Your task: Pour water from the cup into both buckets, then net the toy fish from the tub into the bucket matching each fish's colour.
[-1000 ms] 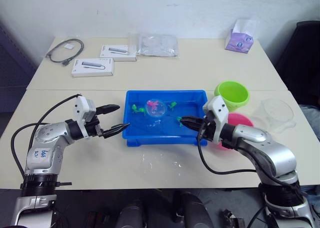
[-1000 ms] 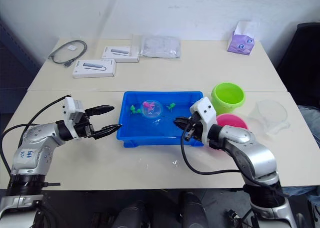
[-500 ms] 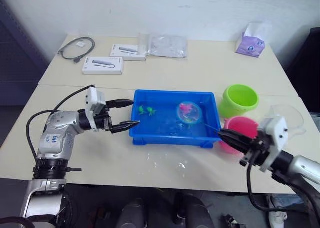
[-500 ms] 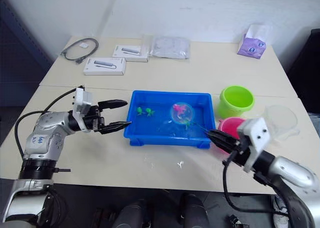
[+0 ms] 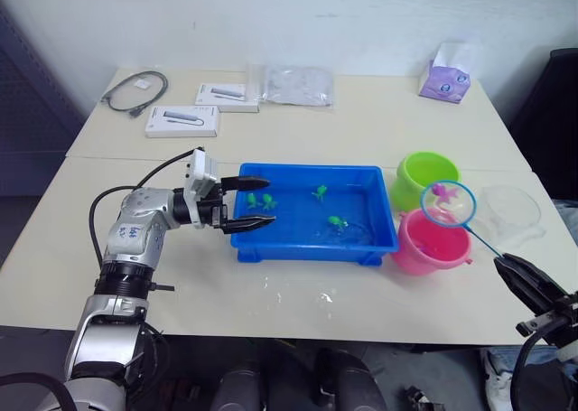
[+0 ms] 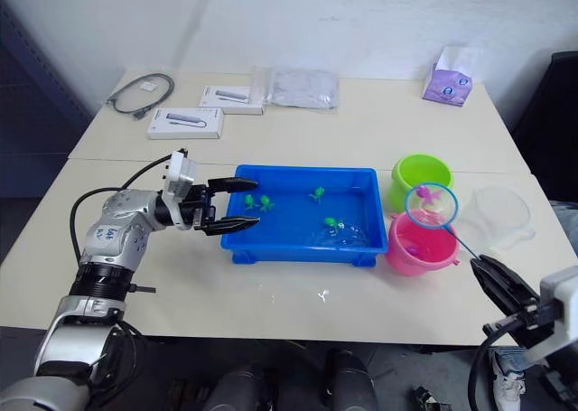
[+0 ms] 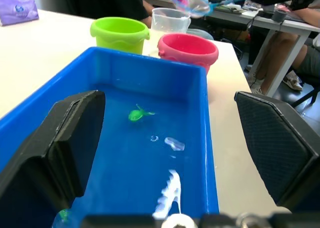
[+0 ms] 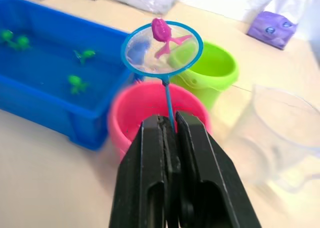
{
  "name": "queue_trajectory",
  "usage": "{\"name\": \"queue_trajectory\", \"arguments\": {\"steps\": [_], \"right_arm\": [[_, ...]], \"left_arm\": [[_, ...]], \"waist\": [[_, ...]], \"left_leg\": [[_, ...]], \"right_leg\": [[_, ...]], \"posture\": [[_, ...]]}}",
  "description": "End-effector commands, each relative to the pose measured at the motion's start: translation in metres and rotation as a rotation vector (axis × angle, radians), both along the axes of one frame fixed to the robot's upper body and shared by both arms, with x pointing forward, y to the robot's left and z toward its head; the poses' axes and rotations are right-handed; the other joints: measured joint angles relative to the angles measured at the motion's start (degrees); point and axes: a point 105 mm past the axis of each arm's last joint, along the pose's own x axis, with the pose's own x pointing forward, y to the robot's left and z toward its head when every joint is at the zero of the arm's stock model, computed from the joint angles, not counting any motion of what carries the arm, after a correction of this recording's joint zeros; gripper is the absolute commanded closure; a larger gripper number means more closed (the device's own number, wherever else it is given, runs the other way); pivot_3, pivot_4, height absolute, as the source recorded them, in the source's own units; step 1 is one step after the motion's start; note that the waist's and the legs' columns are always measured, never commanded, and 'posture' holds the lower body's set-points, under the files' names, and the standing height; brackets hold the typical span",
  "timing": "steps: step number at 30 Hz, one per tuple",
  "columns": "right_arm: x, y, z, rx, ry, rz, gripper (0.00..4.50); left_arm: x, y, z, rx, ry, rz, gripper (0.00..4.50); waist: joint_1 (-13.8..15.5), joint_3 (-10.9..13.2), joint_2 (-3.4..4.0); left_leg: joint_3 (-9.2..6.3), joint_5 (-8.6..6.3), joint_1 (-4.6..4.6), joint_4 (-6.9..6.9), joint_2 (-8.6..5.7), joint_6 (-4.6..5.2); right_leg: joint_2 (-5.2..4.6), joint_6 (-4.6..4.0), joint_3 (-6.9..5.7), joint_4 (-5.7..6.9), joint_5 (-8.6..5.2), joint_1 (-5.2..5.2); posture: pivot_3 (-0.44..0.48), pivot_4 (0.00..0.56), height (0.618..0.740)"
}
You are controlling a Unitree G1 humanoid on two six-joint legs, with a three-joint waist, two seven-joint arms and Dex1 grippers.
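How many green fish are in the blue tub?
4. Two green fish sit together at the tub's left end, by the left end effector; one near the far wall; one near the middle. Its fingers might hide another.

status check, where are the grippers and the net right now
Right gripper shut on net, pink fish inside, above pink bucket. Left gripper open at tub edge.

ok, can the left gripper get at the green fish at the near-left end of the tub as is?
Probably yes. The left gripper is open at the left rim of the tub, its fingers reaching in above that wall, and the green fish lie just inside with nothing between. Fish are tiny and in water, so a clean pinch looks doubtful.
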Motion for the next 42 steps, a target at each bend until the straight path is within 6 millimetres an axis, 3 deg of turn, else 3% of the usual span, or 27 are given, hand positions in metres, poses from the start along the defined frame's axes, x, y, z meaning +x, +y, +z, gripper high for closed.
{"name": "queue_trajectory", "arguments": {"steps": [1,10,13,17,22,24,28,32,34,36,38,42], "right_arm": [[-0.005,-0.013,0.003,-0.135,-0.060,-0.065,4.50],[-0.003,-0.021,-0.006,-0.583,-0.158,-0.068,4.50],[0.001,-0.015,-0.007,-0.824,-0.213,-0.003,4.50],[0.005,-0.024,-0.004,-1.113,-0.268,-0.049,4.50],[0.011,-0.020,-0.006,-1.342,-0.301,0.050,4.50],[0.012,-0.022,-0.002,-1.361,-0.316,0.041,4.50],[0.019,-0.009,0.023,-1.097,-0.392,0.042,4.50],[0.043,0.029,0.043,-0.756,-0.372,0.168,4.50],[0.056,0.050,0.053,-0.679,-0.370,0.231,4.50],[0.064,0.065,0.055,-0.663,-0.349,0.289,4.50],[0.080,0.078,0.044,-0.699,-0.260,0.346,4.50],[0.101,0.078,0.030,-0.781,-0.137,0.357,4.50]], "left_arm": [[0.002,-0.004,0.004,0.001,-0.027,-0.018,0.05],[0.001,-0.007,0.004,0.000,-0.025,-0.031,0.05],[0.000,-0.008,0.003,-0.001,-0.025,-0.036,0.05],[-0.004,-0.012,0.003,-0.005,-0.028,-0.045,0.05],[-0.008,-0.013,0.005,-0.011,-0.035,-0.035,0.05],[-0.010,-0.012,0.006,-0.015,-0.036,-0.022,0.05],[-0.012,-0.008,0.003,-0.011,-0.029,0.007,0.05],[-0.010,0.001,0.000,0.000,-0.021,0.050,0.05],[-0.010,0.003,-0.001,0.008,-0.019,0.062,0.05],[-0.011,0.004,-0.001,0.013,-0.020,0.066,0.05],[-0.011,0.005,0.001,0.016,-0.025,0.074,0.05],[-0.015,0.004,0.002,0.029,-0.034,0.079,0.05]], "waist": [[-0.1,0.0,0.00],[-0.1,0.0,0.00],[-0.1,0.0,0.00],[-0.1,0.0,0.00],[-0.1,0.0,0.00],[-0.1,0.0,0.00],[-0.2,0.0,0.00],[-0.7,0.0,0.00],[-1.4,0.0,0.00],[-1.3,0.0,0.00],[-1.3,0.0,-0.01],[-0.2,0.0,-0.01]], "left_leg": [[0.01,0.00,0.00,0.00,0.01,0.00],[0.13,0.00,0.05,0.01,0.00,0.00],[0.16,0.00,0.06,0.01,0.00,0.00],[0.21,-0.01,0.11,0.01,0.01,-0.03],[0.29,0.00,0.14,0.01,0.01,-0.05],[0.29,0.00,0.15,0.01,0.02,-0.06],[0.29,0.01,0.17,0.02,0.04,-0.07],[0.28,0.01,0.22,0.05,0.12,-0.07],[0.28,0.01,0.25,0.10,0.18,-0.07],[0.27,0.02,0.27,0.11,0.16,-0.06],[0.15,0.02,0.24,0.10,0.17,-0.08],[0.08,0.02,0.07,0.12,0.07,-0.06]], "right_leg": [[0.00,0.00,0.01,-0.01,0.00,0.00],[-0.04,0.00,0.16,0.04,0.00,-0.03],[-0.04,0.00,0.20,0.05,0.00,-0.03],[-0.04,-0.01,0.27,0.09,-0.01,-0.04],[-0.04,-0.02,0.41,0.13,-0.02,-0.05],[-0.04,-0.02,0.44,0.15,-0.02,-0.05],[-0.06,-0.02,0.49,0.15,-0.02,-0.04],[-0.11,-0.03,0.52,0.19,-0.02,0.00],[-0.16,-0.04,0.56,0.24,-0.02,0.00],[-0.20,-0.08,0.57,0.32,-0.04,-0.01],[-0.18,-0.15,0.45,0.32,-0.08,-0.01],[-0.19,-0.14,0.26,0.30,-0.08,-0.06]], "posture": [[0.000,0.150,0.740],[0.000,0.150,0.740],[0.000,0.150,0.740],[0.000,0.150,0.740],[0.000,0.150,0.740],[0.000,0.150,0.740],[0.000,0.150,0.740],[0.000,0.150,0.740],[0.000,0.150,0.740],[0.000,0.150,0.740],[0.000,0.150,0.740],[0.000,0.150,0.740]]}}
